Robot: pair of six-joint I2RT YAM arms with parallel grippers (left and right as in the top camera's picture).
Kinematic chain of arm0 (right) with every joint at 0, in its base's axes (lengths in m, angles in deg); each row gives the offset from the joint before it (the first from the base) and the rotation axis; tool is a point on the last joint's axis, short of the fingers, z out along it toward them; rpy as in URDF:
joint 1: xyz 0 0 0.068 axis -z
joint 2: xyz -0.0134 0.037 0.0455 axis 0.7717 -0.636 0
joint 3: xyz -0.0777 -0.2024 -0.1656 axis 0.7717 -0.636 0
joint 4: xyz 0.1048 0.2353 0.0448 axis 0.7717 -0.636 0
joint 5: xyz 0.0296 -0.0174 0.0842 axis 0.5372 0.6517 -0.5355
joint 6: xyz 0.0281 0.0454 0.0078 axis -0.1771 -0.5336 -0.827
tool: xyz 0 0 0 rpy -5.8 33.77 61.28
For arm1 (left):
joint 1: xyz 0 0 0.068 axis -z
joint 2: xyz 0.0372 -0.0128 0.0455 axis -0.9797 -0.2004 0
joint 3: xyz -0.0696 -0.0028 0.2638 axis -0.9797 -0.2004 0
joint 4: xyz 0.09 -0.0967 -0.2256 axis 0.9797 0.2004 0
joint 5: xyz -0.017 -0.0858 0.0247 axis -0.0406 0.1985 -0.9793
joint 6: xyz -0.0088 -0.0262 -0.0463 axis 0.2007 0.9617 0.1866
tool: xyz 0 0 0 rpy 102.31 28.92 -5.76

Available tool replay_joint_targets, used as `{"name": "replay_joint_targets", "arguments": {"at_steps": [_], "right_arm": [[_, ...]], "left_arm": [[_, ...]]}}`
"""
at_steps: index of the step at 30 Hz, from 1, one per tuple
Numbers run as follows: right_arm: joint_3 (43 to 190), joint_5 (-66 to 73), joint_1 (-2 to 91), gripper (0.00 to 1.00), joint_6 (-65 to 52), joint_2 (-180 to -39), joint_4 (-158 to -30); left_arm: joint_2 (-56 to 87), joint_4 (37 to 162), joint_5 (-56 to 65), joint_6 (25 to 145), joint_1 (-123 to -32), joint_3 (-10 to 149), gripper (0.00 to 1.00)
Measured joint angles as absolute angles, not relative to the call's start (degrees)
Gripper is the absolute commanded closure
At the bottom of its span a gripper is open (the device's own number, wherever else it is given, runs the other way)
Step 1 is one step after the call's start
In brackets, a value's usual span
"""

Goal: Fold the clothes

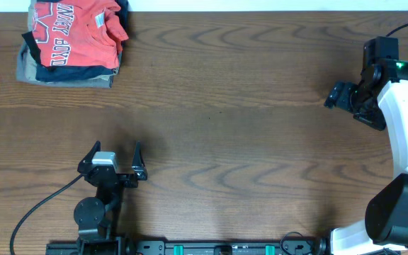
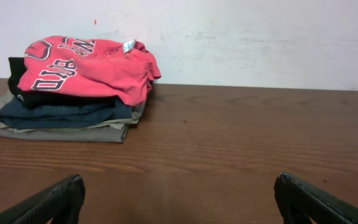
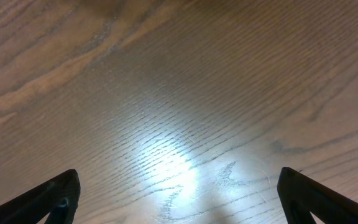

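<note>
At the far left corner of the table (image 1: 225, 106), the orange-red T-shirt (image 1: 76, 32) is lying crumpled on top of a stack of folded garments (image 1: 66, 76), its lettering facing up; the stack is sitting close to the table's far edge, with a white wall (image 2: 260, 37) rising just behind it; a broad stretch of bare wood is spreading to the right of the stack and on its near side. The left gripper (image 1: 116, 147) is hovering well apart from the stack on that near side, fingers spread wide and holding nothing; the right gripper (image 3: 179, 186) is hanging far to the right of the stack, its fingers likewise standing wide apart over bare grain. The overhead view is showing both arms at once; only the left wrist view is showing the stack from the side, where a black garment (image 2: 18, 81), a navy garment (image 2: 61, 115) and a khaki garment (image 2: 73, 132) are lying layered under the shirt; the right wrist view is showing nothing but wood and glare. That is making one T-shirt, three folded garments, two grippers and one black cable (image 1: 41, 205) trailing from the left arm.
</note>
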State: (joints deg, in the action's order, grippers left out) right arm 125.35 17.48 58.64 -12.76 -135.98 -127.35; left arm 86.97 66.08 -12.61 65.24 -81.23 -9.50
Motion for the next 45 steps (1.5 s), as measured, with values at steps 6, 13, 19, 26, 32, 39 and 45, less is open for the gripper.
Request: {"name": "replay_joint_targets", "arguments": {"at_steps": [6,13,19,26,32,39,45], "right_arm": [[125.4,17.5,58.6,0.01,-12.7,-136.0,-127.4],[125.4,17.5,58.6,0.01,-12.7,-136.0,-127.4],[125.4,17.5,58.6,0.01,-12.7,-136.0,-127.4],[125.4,17.5,58.6,0.01,-12.7,-134.2,-127.4],[125.4,17.5,58.6,0.01,-12.7,-127.4,-127.4],[125.4,17.5,58.6,0.01,-12.7,-117.8,-127.4],[125.4,17.5,58.6,0.01,-12.7,-109.8,-127.4]], "left_arm": [[87.0,66.1,-12.6,65.3,-81.2,-9.5,0.02],[87.0,66.1,-12.6,65.3,-81.2,-9.5,0.02],[87.0,66.1,-12.6,65.3,-81.2,-9.5,0.02],[87.0,66.1,-12.6,65.2,-81.2,-9.5,0.02],[87.0,66.1,-12.6,65.2,-81.2,-9.5,0.02],[87.0,66.1,-12.6,65.2,-81.2,-9.5,0.02],[87.0,66.1,-12.6,65.2,-81.2,-9.5,0.02]]}}
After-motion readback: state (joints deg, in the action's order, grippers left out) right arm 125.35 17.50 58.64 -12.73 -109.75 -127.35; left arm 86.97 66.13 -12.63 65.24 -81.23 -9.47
